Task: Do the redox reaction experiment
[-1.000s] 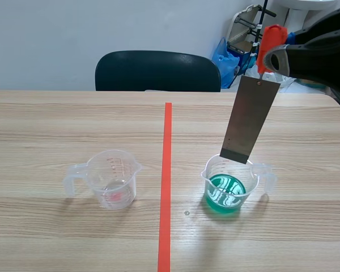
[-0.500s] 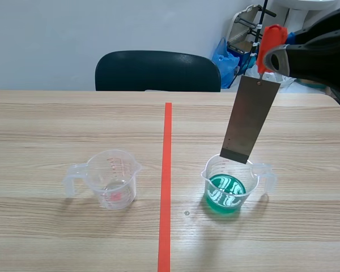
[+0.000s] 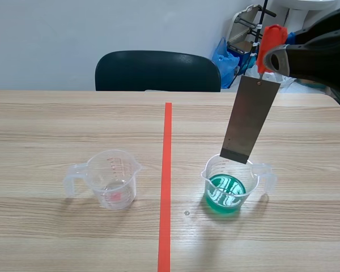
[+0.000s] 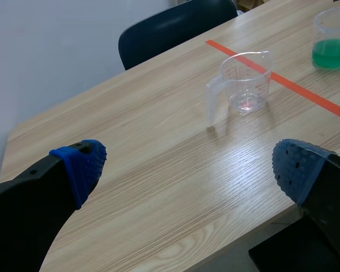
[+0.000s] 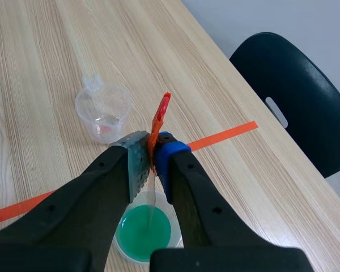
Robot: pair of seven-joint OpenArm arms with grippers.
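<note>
Right jaws clenched on the orange-red tab [image 3: 270, 38] of a grey metal strip [image 3: 250, 120], strip hanging tilted over the green-liquid cup [image 3: 226, 191] toward the worktop's [image 3: 56, 124] near right, its lower edge seemingly at the rim, empty clear cup [image 3: 110, 180] toward the near left, left jaws released by the near left corner.

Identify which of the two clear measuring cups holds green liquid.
The right cup, beneath the metal plate in the right claw; the left cup, across the tape line, looks almost empty.
</note>
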